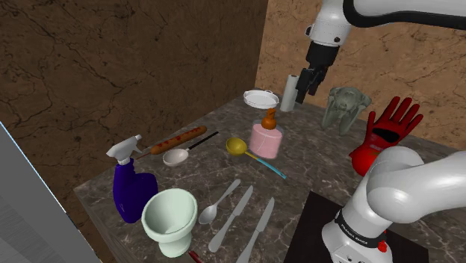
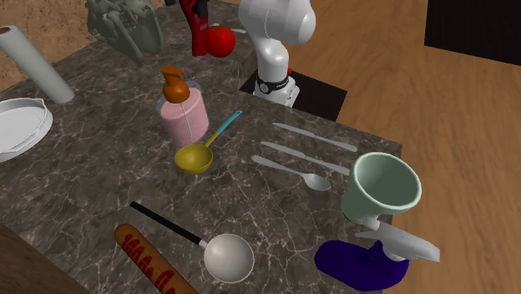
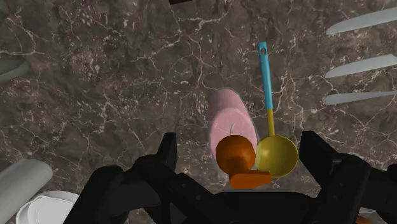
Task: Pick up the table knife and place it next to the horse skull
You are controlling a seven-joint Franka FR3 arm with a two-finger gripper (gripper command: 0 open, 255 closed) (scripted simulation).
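Note:
Two silver table knives [image 1: 233,215] [image 1: 258,228] lie side by side with a spoon [image 1: 211,211] near the table's front edge. In the second exterior view they are the knives [image 2: 313,136] [image 2: 300,157], and in the wrist view the blades [image 3: 362,20] [image 3: 361,63]. The grey horse skull [image 1: 345,104] [image 2: 125,25] stands at the far side of the table. My black gripper [image 1: 302,91] [image 3: 240,140] hangs high over the far end of the table, open and holding nothing, directly above a pink soap dispenser [image 3: 229,121].
The pink dispenser [image 1: 266,138] and a yellow ladle [image 1: 237,146] sit mid-table. A paper roll [image 1: 290,91] and white plate [image 1: 260,98] are beside the gripper. A red glove [image 1: 384,131] stands by the skull. A pale cup [image 1: 170,217], blue spray bottle [image 1: 133,187] and silver ladle [image 1: 177,155] are on the shoulder view's left.

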